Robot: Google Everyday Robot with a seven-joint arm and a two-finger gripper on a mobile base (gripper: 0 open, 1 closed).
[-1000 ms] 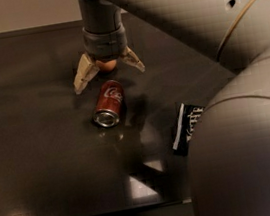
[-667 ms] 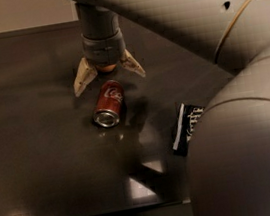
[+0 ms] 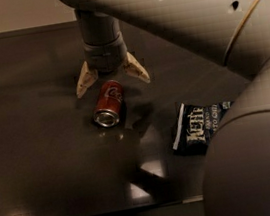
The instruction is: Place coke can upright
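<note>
The robot's tool (image 3: 112, 82) hangs just above the far end of the coke can (image 3: 109, 102), its two pale fingers (image 3: 84, 83) spread wide to either side and holding nothing. The can lies on its side on the dark bench (image 3: 41, 159), near the middle. Its silver open end faces the front edge and its red body points back, in under the tool. It is not upright, so the task's main work looks undone from where I stand.

The fingers straddle the can's width rather than its length. That seems a sensible line for pinching the round body across its sides before tipping it onto its base. The wrist points almost straight down from the big grey arm (image 3: 187, 16), which sweeps in from the right and fills much of that side. The fingertips do not touch the bench.

A dark snack bag (image 3: 198, 128) with white lettering lies flat to the right of the can, well apart from it and out of the tool's way.

The can is round and free to roll, so a grip that closes off-centre could nudge it sideways.
</note>
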